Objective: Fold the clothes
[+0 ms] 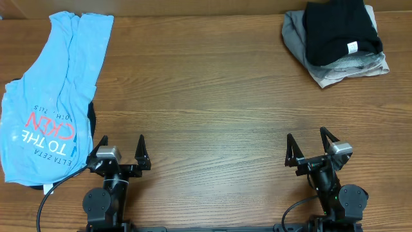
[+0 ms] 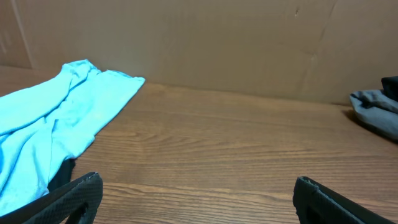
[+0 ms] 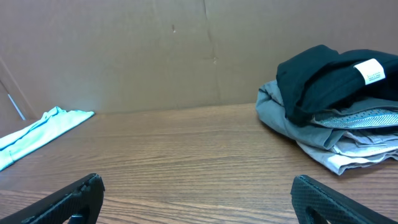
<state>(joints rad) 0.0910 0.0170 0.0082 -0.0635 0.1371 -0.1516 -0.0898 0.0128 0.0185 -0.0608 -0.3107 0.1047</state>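
A light blue T-shirt [image 1: 51,96] with white and red lettering lies crumpled along the table's left side; it also shows in the left wrist view [image 2: 43,124] and, far off, in the right wrist view [image 3: 37,132]. A black garment [image 1: 340,29] lies on top of a grey one [image 1: 302,38] at the far right; both show in the right wrist view, black [image 3: 323,78] over grey [image 3: 286,118]. My left gripper [image 1: 121,152] is open and empty near the front edge, just right of the shirt. My right gripper [image 1: 311,149] is open and empty at the front right.
A dark cloth edge [image 1: 91,119] peeks out beneath the blue shirt. A cardboard wall [image 2: 217,43] stands behind the wooden table [image 1: 206,103]. A black cable [image 1: 45,196] runs by the left arm's base.
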